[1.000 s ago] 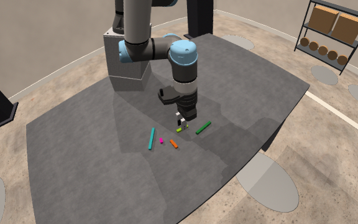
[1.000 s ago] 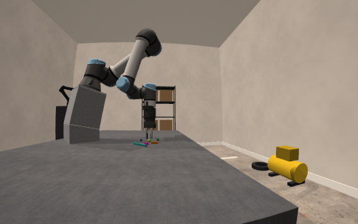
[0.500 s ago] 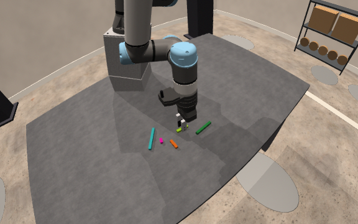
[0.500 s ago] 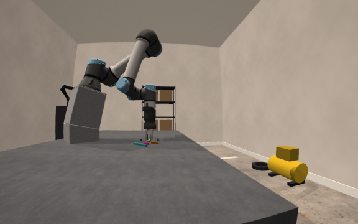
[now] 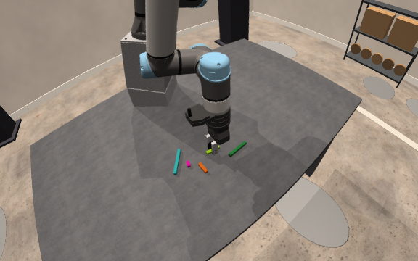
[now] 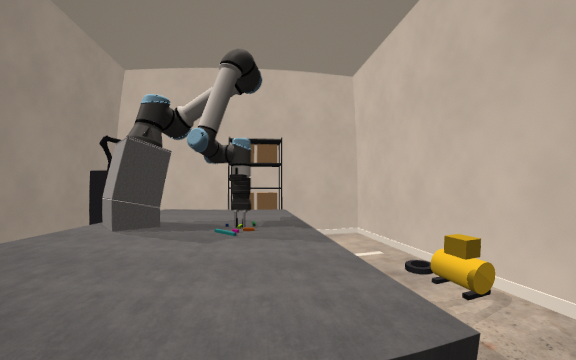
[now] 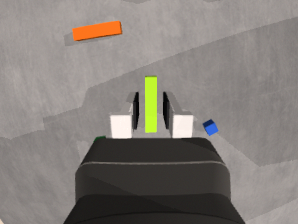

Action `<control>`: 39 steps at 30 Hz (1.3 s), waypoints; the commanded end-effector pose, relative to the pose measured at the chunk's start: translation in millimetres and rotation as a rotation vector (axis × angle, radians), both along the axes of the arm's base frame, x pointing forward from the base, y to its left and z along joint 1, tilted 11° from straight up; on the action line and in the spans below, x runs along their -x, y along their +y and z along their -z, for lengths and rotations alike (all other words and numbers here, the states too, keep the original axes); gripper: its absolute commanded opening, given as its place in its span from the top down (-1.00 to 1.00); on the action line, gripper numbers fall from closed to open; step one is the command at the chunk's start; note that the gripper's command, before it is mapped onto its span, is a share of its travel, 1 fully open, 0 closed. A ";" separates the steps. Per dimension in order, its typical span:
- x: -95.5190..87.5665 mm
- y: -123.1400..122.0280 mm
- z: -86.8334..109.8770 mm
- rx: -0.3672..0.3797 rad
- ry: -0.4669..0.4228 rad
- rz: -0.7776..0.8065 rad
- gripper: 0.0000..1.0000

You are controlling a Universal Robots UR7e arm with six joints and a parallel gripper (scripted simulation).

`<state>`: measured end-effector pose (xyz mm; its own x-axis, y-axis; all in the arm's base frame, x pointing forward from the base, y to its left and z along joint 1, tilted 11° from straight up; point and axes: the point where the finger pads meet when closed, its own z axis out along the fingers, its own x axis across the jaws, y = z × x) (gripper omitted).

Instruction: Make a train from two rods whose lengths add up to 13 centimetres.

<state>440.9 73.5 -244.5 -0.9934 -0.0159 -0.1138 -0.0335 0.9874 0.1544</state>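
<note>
My gripper [image 5: 214, 150] [image 6: 240, 222] [image 7: 150, 103] is down at the table, open, with its fingers on either side of the lime rod [image 5: 208, 151] [image 7: 150, 103]. In the wrist view a small gap shows on each side of the rod, which lies flat along the fingers. The green rod [image 5: 237, 148] lies flat to the right of the gripper. The orange rod [image 5: 202, 167] [image 7: 97, 30] [image 6: 249, 229], the magenta rod [image 5: 188, 164] and the turquoise rod [image 5: 176, 161] [image 6: 225, 232] lie apart to the left. A small blue rod [image 7: 210, 127] lies beside one finger.
The dark table [image 5: 104, 203] reaches to its right edge well beyond the green rod. The arm's grey pedestal [image 5: 147, 72] stands at the back. A shelf rack [image 5: 390, 40] stands on the floor far off to the right.
</note>
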 end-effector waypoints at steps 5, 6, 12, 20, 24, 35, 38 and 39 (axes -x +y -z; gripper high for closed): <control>-0.6 0.0 0.2 0.000 -0.001 0.000 -0.07; -0.6 0.0 0.2 0.000 -0.001 0.000 -0.07; -0.6 0.0 0.2 0.000 -0.001 0.000 -0.07; -0.6 0.0 0.2 0.000 -0.001 0.000 -0.07; -0.6 0.0 0.2 0.000 -0.001 0.000 -0.07; -0.6 0.0 0.2 0.000 -0.001 0.000 0.52; -0.6 0.0 0.2 0.000 -0.001 0.000 0.52; -0.6 0.0 0.2 0.000 -0.001 0.000 0.52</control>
